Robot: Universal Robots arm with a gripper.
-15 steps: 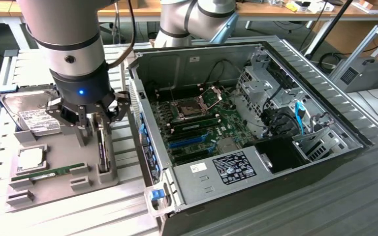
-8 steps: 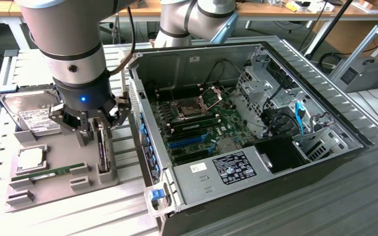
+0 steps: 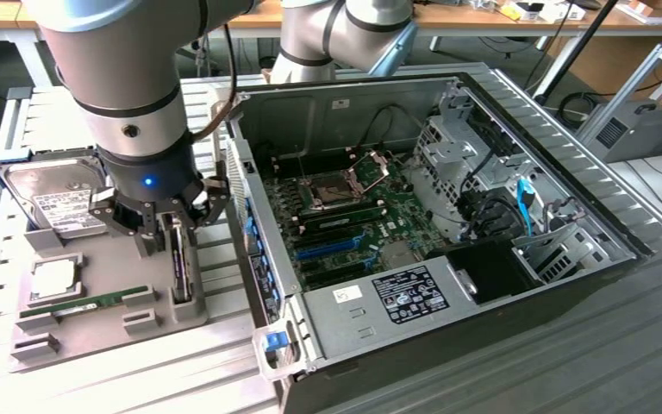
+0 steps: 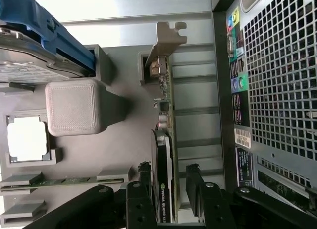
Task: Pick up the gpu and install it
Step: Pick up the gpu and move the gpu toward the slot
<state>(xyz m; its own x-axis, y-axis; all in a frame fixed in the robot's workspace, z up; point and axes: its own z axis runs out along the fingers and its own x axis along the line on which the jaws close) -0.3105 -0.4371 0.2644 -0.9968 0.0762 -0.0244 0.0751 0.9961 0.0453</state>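
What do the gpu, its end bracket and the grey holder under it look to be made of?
The gpu: dark glossy shroud, probably plastic, over a circuit board. Its end bracket: bare sheet metal, pale with a bent tab. The grey holder: matte plastic, likely 3D-printed, given its fine woven-looking texture.

Hard drive (image 3: 58, 197), memory stick (image 3: 90, 302), perhaps a processor (image 3: 53, 279), open computer case (image 3: 296, 116).

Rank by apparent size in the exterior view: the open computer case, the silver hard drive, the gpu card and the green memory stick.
1. Open black metal computer case.
2. Boxy silver hard drive.
3. Dark flat gpu card, seen edge-on, and narrow green memory stick look alike; unranked.
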